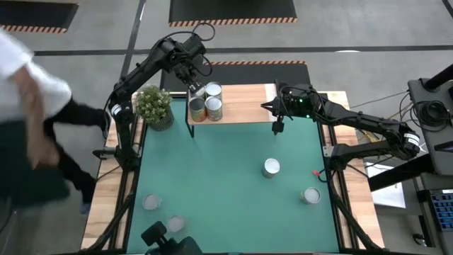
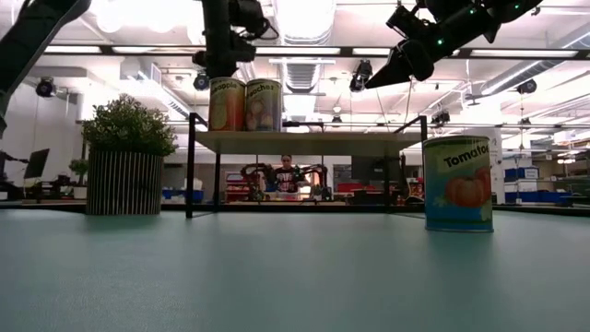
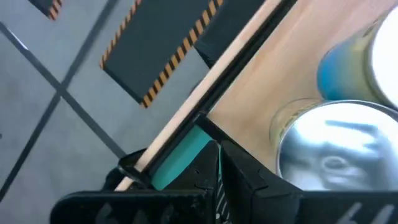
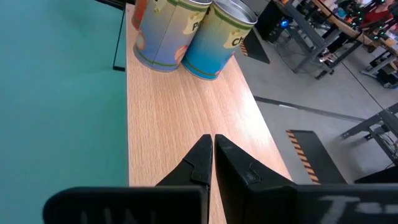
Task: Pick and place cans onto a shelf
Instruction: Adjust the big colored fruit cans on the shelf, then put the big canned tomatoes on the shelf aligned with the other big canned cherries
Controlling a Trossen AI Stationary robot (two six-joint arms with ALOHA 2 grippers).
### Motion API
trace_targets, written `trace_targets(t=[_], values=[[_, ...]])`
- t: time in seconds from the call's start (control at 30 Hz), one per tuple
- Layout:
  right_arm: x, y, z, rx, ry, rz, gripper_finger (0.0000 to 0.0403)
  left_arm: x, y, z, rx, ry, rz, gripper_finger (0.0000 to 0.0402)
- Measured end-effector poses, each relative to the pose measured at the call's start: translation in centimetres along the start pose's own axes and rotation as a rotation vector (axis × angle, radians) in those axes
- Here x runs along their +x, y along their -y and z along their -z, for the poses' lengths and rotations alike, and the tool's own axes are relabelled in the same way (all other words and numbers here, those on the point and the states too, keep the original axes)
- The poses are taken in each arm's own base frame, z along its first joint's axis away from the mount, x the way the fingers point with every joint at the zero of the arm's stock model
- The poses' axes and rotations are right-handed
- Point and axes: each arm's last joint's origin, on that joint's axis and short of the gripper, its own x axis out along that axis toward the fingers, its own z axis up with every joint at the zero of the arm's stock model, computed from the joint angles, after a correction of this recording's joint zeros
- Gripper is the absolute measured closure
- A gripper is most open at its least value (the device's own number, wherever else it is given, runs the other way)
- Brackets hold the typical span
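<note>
While the left claw [image 1: 192, 76] hovers over the shelf's [image 1: 241, 106] cans [image 1: 205, 103], fingers unreadable, the right claw [image 4: 213, 144] is clenched empty.

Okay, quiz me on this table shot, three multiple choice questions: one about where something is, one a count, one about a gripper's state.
1. The potted plant stands:
A. beside the shelf's left end
B. on the shelf
C. at the table's near edge

2. Cans on the shelf:
A. one
B. four
C. five

3. The right gripper is:
A. shut on a can
B. wide open
C. shut and empty

Answers: 1 A, the high view shows the plant left of the shelf. 2 B, four silvery tops cluster at its left end. 3 C, the right wrist view shows the fingers pressed together over bare wood.
</note>
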Motion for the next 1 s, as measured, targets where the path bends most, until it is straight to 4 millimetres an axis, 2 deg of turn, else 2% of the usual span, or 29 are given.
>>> trace_targets(t=[0.1,0.2,0.37,0.53,0.63,0.8,0.9,1.0], values=[[0.0,0.0,0.0,0.000,-0.004,-0.002,0.0394,-1.7,0.7,0.4,0.005,0.064,0.007,0.0402],[0.0,0.0,0.0,0.000,-0.004,-0.002,0.0394,-3.5,2.2,1.0,0.028,0.143,0.027,0.0402],[0.0,0.0,0.0,0.002,-0.001,0.000,0.0394,-6.6,6.6,2.9,0.103,0.331,0.100,0.0402],[0.0,0.0,-0.2,0.043,0.019,0.000,0.0394,-8.3,12.1,7.0,0.205,0.550,0.221,0.0402],[0.1,-0.4,-0.5,0.065,0.035,-0.016,0.0394,-8.0,15.8,10.3,0.312,0.719,0.300,0.0402],[-0.3,-2.5,-2.1,0.091,0.106,-0.092,0.0394,-6.0,21.1,16.6,0.608,1.015,0.383,0.0402],[-1.1,-4.4,-3.3,0.107,0.160,-0.169,0.0394,-5.6,22.3,19.5,0.696,1.157,0.422,0.0402],[-2.3,-6.3,-4.5,0.151,0.203,-0.259,0.0394,-5.5,22.3,21.2,0.704,1.216,0.457,0.0402]])
